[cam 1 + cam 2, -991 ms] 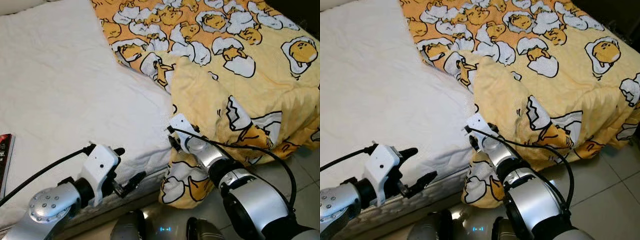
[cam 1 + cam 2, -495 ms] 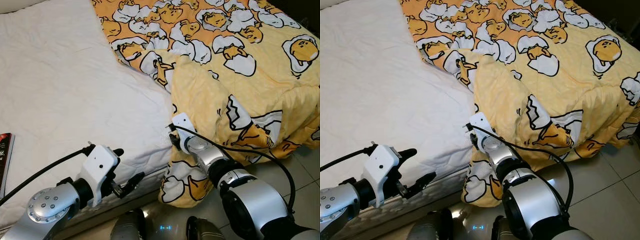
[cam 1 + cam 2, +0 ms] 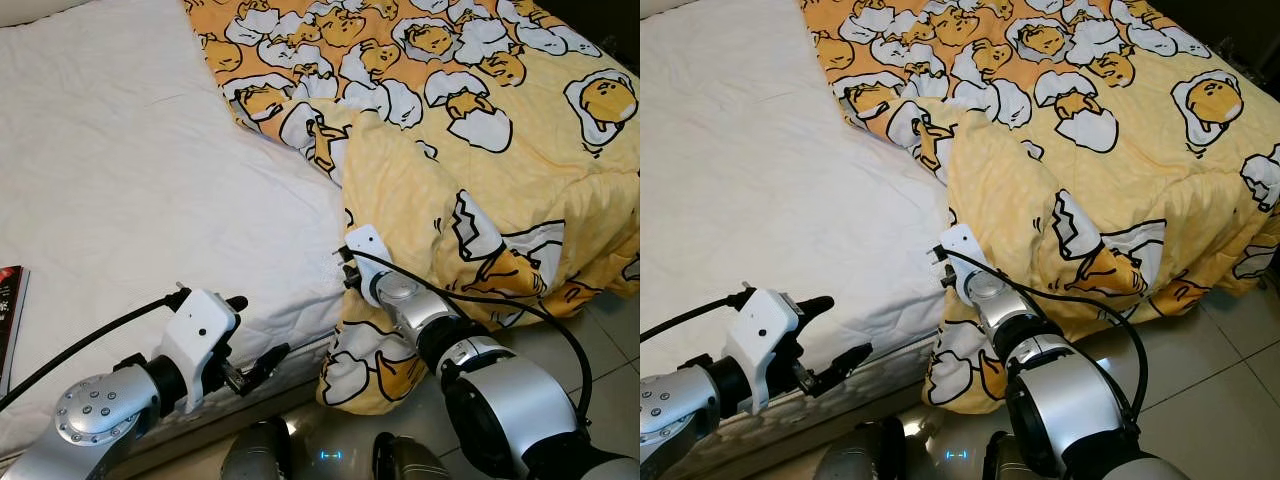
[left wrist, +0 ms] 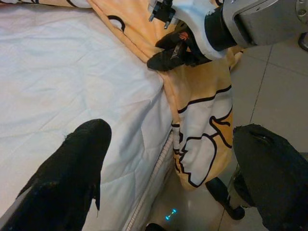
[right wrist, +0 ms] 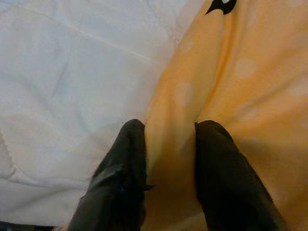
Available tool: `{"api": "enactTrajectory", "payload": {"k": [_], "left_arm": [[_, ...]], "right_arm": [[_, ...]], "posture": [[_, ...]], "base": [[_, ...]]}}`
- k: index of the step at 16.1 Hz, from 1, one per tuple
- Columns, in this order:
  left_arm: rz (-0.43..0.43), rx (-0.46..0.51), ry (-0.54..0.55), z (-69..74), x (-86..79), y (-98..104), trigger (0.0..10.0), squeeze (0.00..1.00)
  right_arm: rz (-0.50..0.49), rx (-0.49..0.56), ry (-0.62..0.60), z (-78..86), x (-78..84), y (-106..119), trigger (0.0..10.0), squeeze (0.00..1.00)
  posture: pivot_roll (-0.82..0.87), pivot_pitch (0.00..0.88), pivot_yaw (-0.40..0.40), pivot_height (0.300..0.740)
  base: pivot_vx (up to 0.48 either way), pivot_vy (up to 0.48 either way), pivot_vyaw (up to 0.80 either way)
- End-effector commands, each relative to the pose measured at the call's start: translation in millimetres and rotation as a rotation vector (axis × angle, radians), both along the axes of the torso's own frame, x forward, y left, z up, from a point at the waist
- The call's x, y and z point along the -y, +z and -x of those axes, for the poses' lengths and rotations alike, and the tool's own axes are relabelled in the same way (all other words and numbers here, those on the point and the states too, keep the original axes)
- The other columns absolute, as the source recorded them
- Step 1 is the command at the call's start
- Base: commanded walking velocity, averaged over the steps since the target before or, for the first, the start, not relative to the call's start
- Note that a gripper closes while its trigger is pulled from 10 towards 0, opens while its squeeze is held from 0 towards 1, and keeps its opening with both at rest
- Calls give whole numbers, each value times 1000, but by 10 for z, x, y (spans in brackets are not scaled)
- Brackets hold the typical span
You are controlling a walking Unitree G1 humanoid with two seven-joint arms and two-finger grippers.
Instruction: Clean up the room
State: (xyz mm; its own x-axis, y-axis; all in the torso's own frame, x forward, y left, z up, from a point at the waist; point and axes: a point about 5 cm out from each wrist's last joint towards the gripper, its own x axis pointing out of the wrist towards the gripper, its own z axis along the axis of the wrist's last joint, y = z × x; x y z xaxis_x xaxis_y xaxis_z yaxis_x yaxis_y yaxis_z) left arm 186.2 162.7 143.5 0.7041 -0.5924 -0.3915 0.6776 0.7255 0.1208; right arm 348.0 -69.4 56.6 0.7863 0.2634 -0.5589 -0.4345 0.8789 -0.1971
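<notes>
Pinching a fold of the quilt (image 3: 500, 170) at the bed's near edge, my right gripper (image 5: 168, 163) has its two fingers closed around the yellow cloth, where it spills off the mattress (image 3: 130, 200) toward the floor (image 3: 610, 340). My left gripper (image 3: 255, 335) hovers spread open and empty beside the mattress edge. The bite looks thin, so I judge a hard pull could slip the fold free, or drag the hanging corner across the floor.

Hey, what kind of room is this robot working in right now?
Most likely a bedroom: a bed with a white mattress, a yellow cartoon-egg quilt hanging over its edge, and tiled floor beside it.
</notes>
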Motion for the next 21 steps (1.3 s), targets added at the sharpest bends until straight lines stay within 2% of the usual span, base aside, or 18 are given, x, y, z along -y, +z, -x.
{"api": "enactTrajectory", "payload": {"k": [1,10,12,13,14,15,16,17,18,19,21], "left_arm": [[-7,15,-17,12,10,40,10000,0],[-3,2,-39,-2,22,32,10000,0],[-2,4,-38,-1,25,32,10000,0],[1,1,-37,11,26,31,10000,0],[1,-3,-39,26,27,25,10000,0],[3,-8,-41,33,30,16,10000,0],[3,-11,-43,38,34,10,10000,0],[5,-16,-51,45,50,-2,10000,0],[7,-18,-55,46,59,-8,10000,0],[10,-20,-60,44,74,-15,10000,0],[15,-21,-65,41,101,-24,10000,0]], "right_arm": [[-19,-5,-1,-5,-12,9,0,0],[-55,-11,-18,5,67,-21,0,0],[-90,5,20,-13,54,18,0,0],[-129,1,117,5,16,32,0,0],[-193,-36,315,88,-64,20,0,0],[-209,-89,447,182,-68,-35,0,0],[-210,-120,518,242,-51,-72,0,0],[-178,-190,684,419,53,-180,0,0],[-156,-232,757,525,132,-242,0,0],[-119,-306,844,702,280,-345,0,0],[-95,-419,928,974,522,-462,0,0]], "posture": [[179,199,55,740],[163,186,62,740],[167,180,53,740],[165,176,49,740],[161,175,47,740],[155,175,46,740],[153,174,46,740],[149,173,46,740],[147,172,44,740],[144,172,43,740],[144,170,43,740]], "base": [[0,0,0],[0,0,0],[0,0,0],[0,0,0],[0,0,0],[0,0,0],[0,0,0],[0,0,0],[0,0,0],[0,0,0],[0,0,0]]}}
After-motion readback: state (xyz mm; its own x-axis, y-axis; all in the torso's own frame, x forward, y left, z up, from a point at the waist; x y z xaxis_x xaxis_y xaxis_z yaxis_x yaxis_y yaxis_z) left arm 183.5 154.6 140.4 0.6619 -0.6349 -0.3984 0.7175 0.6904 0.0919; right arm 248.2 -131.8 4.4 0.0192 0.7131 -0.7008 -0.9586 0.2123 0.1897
